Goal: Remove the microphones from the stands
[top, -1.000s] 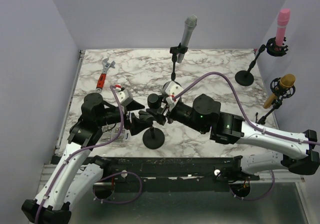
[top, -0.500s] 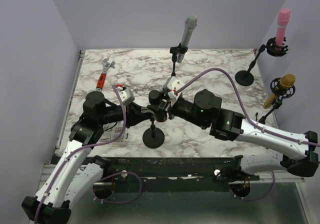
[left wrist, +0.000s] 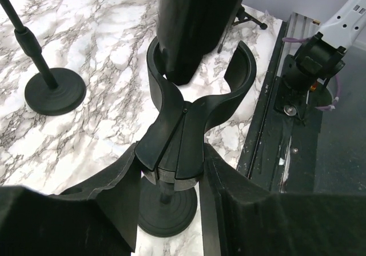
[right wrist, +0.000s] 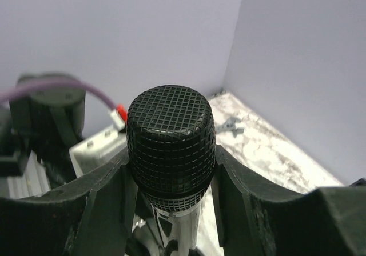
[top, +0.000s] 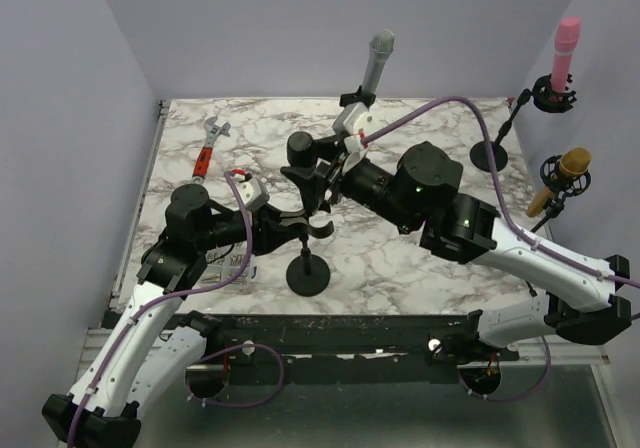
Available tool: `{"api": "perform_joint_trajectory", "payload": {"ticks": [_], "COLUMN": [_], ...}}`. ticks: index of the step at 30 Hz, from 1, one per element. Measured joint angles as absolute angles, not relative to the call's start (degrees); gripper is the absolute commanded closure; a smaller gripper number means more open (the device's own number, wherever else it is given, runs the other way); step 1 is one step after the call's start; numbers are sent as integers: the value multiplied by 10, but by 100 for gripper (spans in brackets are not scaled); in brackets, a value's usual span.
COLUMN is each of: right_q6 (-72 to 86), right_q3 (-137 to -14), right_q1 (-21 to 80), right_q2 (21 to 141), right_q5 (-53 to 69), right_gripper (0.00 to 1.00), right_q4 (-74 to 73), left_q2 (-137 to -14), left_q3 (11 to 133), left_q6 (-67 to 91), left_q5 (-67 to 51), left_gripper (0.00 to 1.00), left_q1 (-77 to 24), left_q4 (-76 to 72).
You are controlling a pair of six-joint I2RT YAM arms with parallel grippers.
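A black microphone (right wrist: 170, 139) sits gripped between my right gripper's (right wrist: 170, 176) fingers, which are shut just below its mesh head. In the top view the microphone (top: 299, 151) hangs tilted in the right gripper (top: 318, 178), above the small black stand (top: 307, 276). My left gripper (top: 290, 223) is shut on the neck of the stand's U-shaped clip (left wrist: 197, 99). In the left wrist view the left gripper (left wrist: 171, 164) pinches that neck. The microphone's tail end (left wrist: 186, 33) hangs at the clip's open mouth; whether they still touch I cannot tell.
A grey microphone (top: 378, 60) stands on its stand at the back centre. A pink one (top: 565, 48) and a gold one (top: 566, 171) stand at the right edge. A red-handled wrench (top: 207, 148) lies at the back left. Another stand base (left wrist: 54, 90) sits behind the clip.
My left gripper went from open to shut on the stand's clip. The right arm has lifted the microphone up and toward the back, out of the clip's ring.
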State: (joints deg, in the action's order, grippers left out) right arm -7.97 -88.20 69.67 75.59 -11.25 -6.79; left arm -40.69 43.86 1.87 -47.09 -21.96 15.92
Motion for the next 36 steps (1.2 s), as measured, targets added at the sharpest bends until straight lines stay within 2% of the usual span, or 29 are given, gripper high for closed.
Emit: {"api": "perform_joint_trajectory", "payload": {"ticks": [1,2,3,5,8,9,11,17,22,28,36], "right_q6": [-82,-85,-88,-96,-111,-116,-124,-119,-62,5,29], "right_q3": [-904,-923,-940,-966,-968,-959,-925,-784,-705,-674,-674], "right_q1": [697,697,697,697,697,697,697,697,696,697,697], "right_q2": [760,762,762,759,740,730,706,646,635,596,556], "right_q5": [-120,-129,-139,-167,-221,-241,-285,-398,-440,-449,-456], "right_gripper": [99,99,99,99,99,99,99,99,99,99,99], "right_q4": [-72,-73,-75,-73,-69,-66,-58,-62,-121,-186,-191], "left_q2": [-407,-407,-407,-407,-408,-408,-408,-399,-396,-403,-380], "left_q3": [439,439,439,439,439,439,437,432,432,451,486], "left_q6": [19,19,19,20,24,29,31,43,80,169,308], "left_q5": [-470,-470,-469,-465,-456,-452,-449,-449,-456,-438,-389], "left_gripper": [94,81,62,43,22,12,1,1,1,1,1], "left_q1": [-221,-222,-223,-223,-224,-224,-224,-224,-224,-224,-222], "left_q4": [159,159,159,159,156,157,159,159,149,165,202]}}
